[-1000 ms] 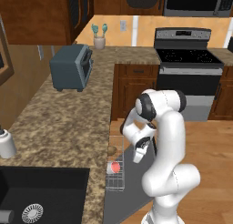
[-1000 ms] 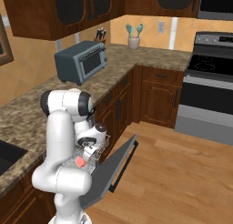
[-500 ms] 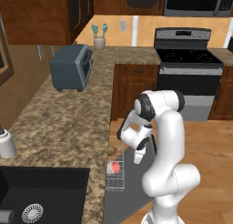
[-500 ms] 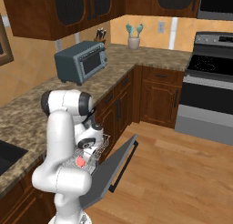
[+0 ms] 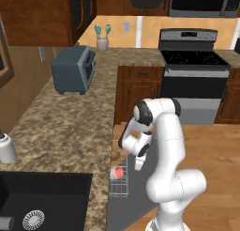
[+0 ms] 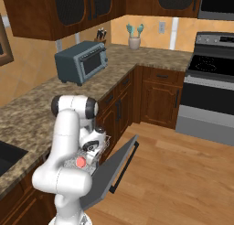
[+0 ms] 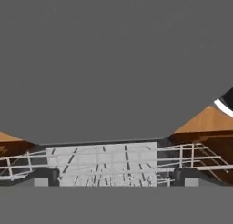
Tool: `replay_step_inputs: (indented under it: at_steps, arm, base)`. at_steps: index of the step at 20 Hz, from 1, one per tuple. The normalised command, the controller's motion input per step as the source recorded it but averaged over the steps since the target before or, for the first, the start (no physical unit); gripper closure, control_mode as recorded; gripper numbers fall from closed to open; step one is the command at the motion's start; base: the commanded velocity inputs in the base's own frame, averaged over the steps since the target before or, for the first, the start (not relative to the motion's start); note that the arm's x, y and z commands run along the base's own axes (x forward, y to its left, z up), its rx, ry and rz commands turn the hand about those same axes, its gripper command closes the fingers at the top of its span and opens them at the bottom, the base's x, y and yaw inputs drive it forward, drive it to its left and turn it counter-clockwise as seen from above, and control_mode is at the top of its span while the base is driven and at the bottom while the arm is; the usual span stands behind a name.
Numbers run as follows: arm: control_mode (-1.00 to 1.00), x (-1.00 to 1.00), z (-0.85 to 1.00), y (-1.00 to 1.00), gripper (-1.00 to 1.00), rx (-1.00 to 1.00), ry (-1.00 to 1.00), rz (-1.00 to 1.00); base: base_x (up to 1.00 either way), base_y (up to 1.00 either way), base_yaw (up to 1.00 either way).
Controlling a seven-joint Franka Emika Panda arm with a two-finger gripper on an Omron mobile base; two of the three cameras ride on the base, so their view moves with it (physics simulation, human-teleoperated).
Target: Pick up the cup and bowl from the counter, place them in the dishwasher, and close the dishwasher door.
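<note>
The dishwasher door (image 6: 109, 174) hangs open and slanting down, grey inner face up, its dark bar handle (image 6: 124, 167) toward the floor. The pale wire rack (image 5: 118, 184) is pulled out over it. In the rack stands the cup (image 5: 118, 171) (image 6: 81, 162), white with a salmon-red top. A small tan-brown bowl (image 5: 115, 155) lies just behind it at the counter's (image 5: 70, 131) edge. My gripper (image 5: 139, 163) (image 6: 93, 155) hangs open and holding nothing just right of the cup, above the rack. In the hand view my gripper (image 7: 113, 176) faces the rack (image 7: 102, 161) and the door's grey face (image 7: 113, 73).
On the counter stand a blue-grey toaster (image 5: 75, 70), a beige pot of teal utensils (image 5: 102, 37) and a white jar (image 5: 7, 148); a black sink (image 5: 42, 202) lies near me. The stove (image 5: 192, 65) is at the back right, with wooden floor (image 6: 173, 174) in front.
The hand has shifted only slightly above the rack, jaws still wide apart. The cup and door have not moved.
</note>
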Motion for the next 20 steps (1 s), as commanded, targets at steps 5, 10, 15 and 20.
replay_step_inputs:
  at_steps: [5,10,15,20]
  arm:
    - [-1.00,0.32,-0.62,0.00,-1.00,0.00,0.00,0.00]
    - [-1.00,0.42,-0.57,0.00,-1.00,0.02,0.00,0.00]
    - [-1.00,0.48,-0.52,0.09,-1.00,0.07,0.00,0.00]
    - [-1.00,0.47,-0.58,0.22,-1.00,0.07,0.00,0.00]
  base:
    - [0.00,0.00,0.00]
    - [0.00,0.00,0.00]
    - [0.00,0.00,0.00]
    - [0.00,0.00,0.00]
